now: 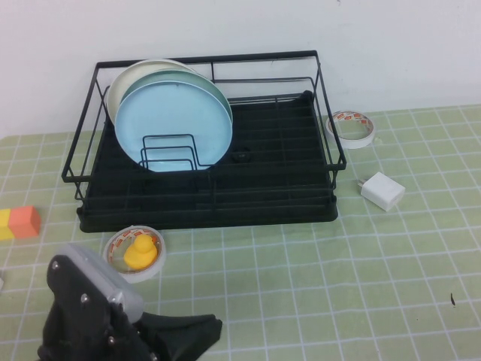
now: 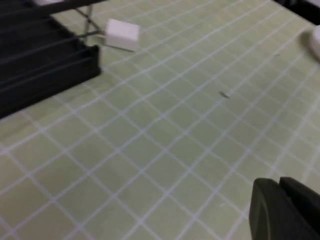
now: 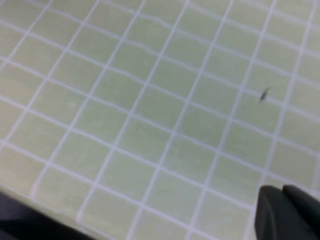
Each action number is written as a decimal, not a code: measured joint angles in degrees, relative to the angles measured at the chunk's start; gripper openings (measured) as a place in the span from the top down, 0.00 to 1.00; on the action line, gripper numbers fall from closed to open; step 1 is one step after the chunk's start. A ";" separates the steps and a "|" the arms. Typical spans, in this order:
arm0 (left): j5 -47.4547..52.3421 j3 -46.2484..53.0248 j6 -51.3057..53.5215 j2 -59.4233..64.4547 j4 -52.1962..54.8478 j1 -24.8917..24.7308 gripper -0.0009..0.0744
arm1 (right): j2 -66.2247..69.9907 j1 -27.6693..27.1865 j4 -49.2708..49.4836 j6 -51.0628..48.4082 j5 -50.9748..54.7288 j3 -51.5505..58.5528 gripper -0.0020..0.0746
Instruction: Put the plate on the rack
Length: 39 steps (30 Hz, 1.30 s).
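Observation:
The light sky-blue plate (image 1: pixel 176 124) stands upright in the small wire plate holder (image 1: pixel 169 154) at the left of the black wire rack (image 1: pixel 225 214). A pale mint-green plate (image 1: pixel 219 94) and a cream-white plate (image 1: pixel 126 81) stand behind it. My left gripper (image 1: pixel 210 327) is raised over the near left of the table, shut and empty, well short of the rack. In the left wrist view it (image 2: pixel 279 187) hovers over bare mat, with the rack's corner (image 2: pixel 45 65) in sight. My right gripper (image 3: pixel 281 192) is shut and empty over bare mat; it is outside the high view.
A tape roll holding a yellow duck (image 1: pixel 135 252) lies in front of the rack, near my left arm. An orange and yellow block (image 1: pixel 19 222) sits at the left edge. A second tape roll (image 1: pixel 352 128) and a white charger (image 1: pixel 382 190) lie right of the rack.

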 joint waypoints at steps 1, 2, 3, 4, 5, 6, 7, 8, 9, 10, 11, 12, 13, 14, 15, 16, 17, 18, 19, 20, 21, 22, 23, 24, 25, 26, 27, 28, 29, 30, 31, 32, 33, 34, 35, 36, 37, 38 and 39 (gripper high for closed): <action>-0.97 0.00 0.42 0.00 0.00 0.00 0.99 | 0.01 0.00 0.78 0.11 -0.41 0.23 0.98; -1.58 0.00 0.67 0.00 0.00 0.00 0.99 | -0.12 0.00 1.35 0.22 -0.68 0.36 0.98; -2.13 0.00 0.90 0.00 0.00 0.00 0.99 | -0.12 0.00 1.90 0.22 -0.82 0.36 0.98; -2.48 0.00 0.98 0.00 0.00 0.00 0.99 | -0.14 0.00 2.29 0.22 -1.11 0.36 0.98; -2.61 0.00 1.03 0.00 0.00 0.00 0.99 | -0.24 0.00 2.58 0.22 -1.21 0.36 0.98; -2.70 0.00 1.03 0.00 -0.11 0.00 0.99 | -0.24 0.00 2.96 0.22 -1.43 0.36 0.98; -2.70 0.00 1.03 0.00 -0.21 0.00 0.99 | -0.24 0.00 3.08 0.22 -1.45 0.36 0.98; -2.70 0.00 1.12 0.00 -0.21 0.00 0.99 | -0.24 0.00 3.21 0.22 -1.54 0.36 0.98; -2.83 0.00 1.12 0.00 -0.21 0.00 0.99 | -0.24 0.00 3.32 0.22 -1.54 0.36 0.98; -2.83 0.00 1.12 0.00 -0.21 0.00 0.99 | -0.24 0.00 3.32 0.22 -1.54 0.36 0.98; -2.83 0.00 1.12 0.00 -0.21 0.00 0.99 | -0.24 0.00 3.32 0.22 -1.54 0.36 0.98; -2.83 0.00 1.12 -0.20 -0.21 0.00 0.99 | -0.24 0.00 3.42 0.22 -1.65 0.36 0.98; -2.83 0.00 1.12 -0.55 -0.21 0.00 0.99 | -0.24 0.00 3.42 0.22 -1.65 0.36 0.98; -2.83 0.00 1.12 -1.09 -0.21 0.00 0.99 | -0.24 0.00 3.42 0.22 -1.65 0.36 0.98; -2.83 0.00 1.12 -1.73 -0.21 0.00 0.99 | -0.24 0.00 3.42 0.22 -1.65 0.36 0.98; -2.83 0.00 1.12 -2.50 -0.21 0.00 0.99 | -0.24 0.00 3.42 0.22 -1.65 0.36 0.98; -2.83 0.00 1.12 -3.04 -0.21 0.00 0.99 | -0.24 0.00 3.42 0.22 -1.65 0.36 0.98; -2.83 0.00 1.12 -4.00 -0.21 0.00 0.99 | -0.24 0.00 3.42 0.22 -1.65 0.36 0.98; -2.83 0.00 1.35 -5.00 -0.21 0.00 0.99 | -0.24 0.00 3.42 0.22 -1.65 0.36 0.98; -2.83 0.00 1.46 -6.09 -0.21 0.00 0.99 | -0.24 0.00 3.42 0.22 -1.65 0.36 0.98; -2.83 0.00 1.71 -7.26 -0.21 0.26 0.99 | -0.24 0.00 3.42 0.22 -1.65 0.36 0.98; -3.43 0.00 2.52 -8.52 -0.21 0.79 0.99 | -0.24 0.00 3.42 0.22 -1.65 0.36 0.98; -4.32 0.00 3.41 -9.57 -0.21 1.48 0.99 | -0.24 0.00 3.42 0.22 -1.65 0.36 0.98; -5.64 0.00 4.54 -10.92 -0.21 2.66 0.99 | -0.24 0.00 3.42 0.22 -1.65 0.36 0.98; -6.94 0.00 5.42 -12.29 -0.21 4.08 0.99 | -0.24 0.00 3.42 0.33 -1.65 0.36 0.98; -7.66 0.00 5.91 -13.57 -0.24 5.68 0.99 | -0.24 0.00 3.42 0.31 -1.65 0.36 0.98; -8.21 0.00 6.19 -14.58 -0.35 7.38 0.99 | -0.24 0.00 3.42 0.31 -1.65 0.36 0.98; -8.49 0.00 6.42 -16.01 -0.34 9.22 0.99 | -0.24 0.00 3.42 0.31 -1.65 0.36 0.98; -8.73 0.00 6.58 -16.91 -0.34 11.18 0.99 | -0.24 0.00 3.42 0.31 -1.65 0.36 0.98; -8.99 0.00 6.84 -18.03 -0.37 13.23 0.99 | -0.24 0.00 3.42 0.34 -1.65 0.36 0.98; -8.99 0.00 7.42 -19.05 -0.46 15.33 0.99 | -0.24 0.00 3.42 0.34 -1.65 0.36 0.98; -8.99 0.00 8.19 -19.96 -0.46 17.47 0.99 | -0.24 0.00 3.42 0.34 -1.65 0.36 0.98; -8.99 0.00 8.92 -20.64 -0.46 18.77 0.99 | -0.24 0.00 3.42 0.44 -1.65 0.36 0.98; -8.99 0.00 9.68 -21.45 -0.46 20.91 0.99 | -0.24 0.00 3.42 0.44 -1.65 0.36 0.98; -8.81 0.00 10.42 -22.23 -0.46 23.04 0.99 | -0.24 0.00 3.42 0.44 -1.65 0.36 0.98; -8.55 0.00 11.06 -22.86 -0.46 25.16 0.99 | -0.24 0.00 3.42 0.44 -1.65 0.36 0.98; -8.22 0.00 11.82 -23.63 -0.46 27.20 0.99 | -0.24 0.00 3.42 0.44 -1.65 0.36 0.98; -7.55 0.00 12.66 -24.37 -0.46 29.23 0.99 | -0.24 0.00 3.42 0.44 -1.65 0.36 0.98; -7.11 0.00 13.32 -24.95 -0.46 30.79 0.99 | -0.24 0.00 3.42 0.44 -1.65 0.36 0.98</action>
